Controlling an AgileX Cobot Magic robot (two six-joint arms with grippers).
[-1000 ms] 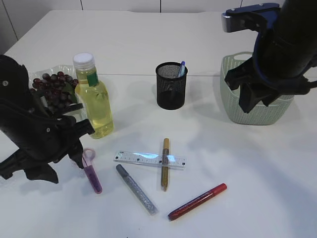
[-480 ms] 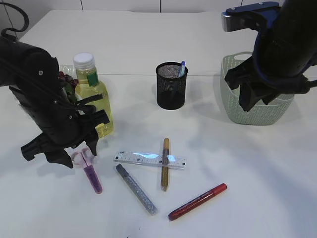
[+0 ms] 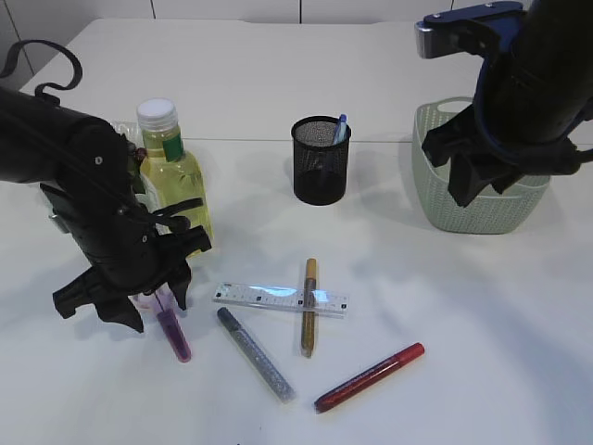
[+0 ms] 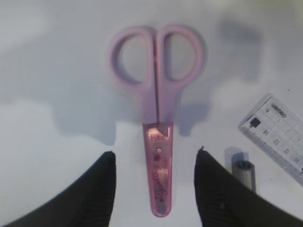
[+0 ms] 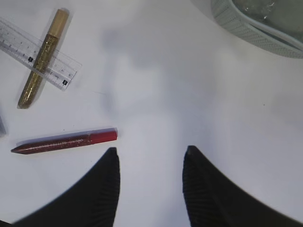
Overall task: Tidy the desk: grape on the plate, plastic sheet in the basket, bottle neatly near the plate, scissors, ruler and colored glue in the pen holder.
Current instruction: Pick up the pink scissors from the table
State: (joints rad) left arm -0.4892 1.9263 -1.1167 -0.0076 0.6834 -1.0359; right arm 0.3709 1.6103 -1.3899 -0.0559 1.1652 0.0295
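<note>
**Left arm settles over the scissors**

Since the earlier frames the left arm has swung in from the counter's left edge and come down low over the scissors point(image 4: 156, 118); the right arm has barely shifted beside the basket point(image 3: 473, 185).

From the left wrist camera, the left gripper point(image 4: 154, 189) has its fingers point(image 4: 97, 189) spread wide, one on each side of the pink scissors' covered blade, with bare counter point(image 3: 445, 324) showing in the gaps. Whether the tips touch the counter cannot be told. The scissors lie flat and closed, handle loops pointing away from the gripper. A corner of the clear ruler point(image 4: 279, 137) and the cap end of a grey glue pen point(image 4: 244, 172) sit just to the right.

On the counter, the ruler lies flat with the gold glue pen point(image 3: 309, 306) crossing under it. The grey pen lies in front of the ruler and the red glue pen point(image 3: 369, 377) lies further right, apart from the rest. The yellow bottle point(image 3: 171, 176) stands upright just behind the left arm. The black mesh pen holder point(image 3: 320, 159) stands mid-counter with a blue pen in it.

The right gripper point(image 5: 151, 189) hangs above bare counter near the basket, fingers apart and holding nothing.
</note>
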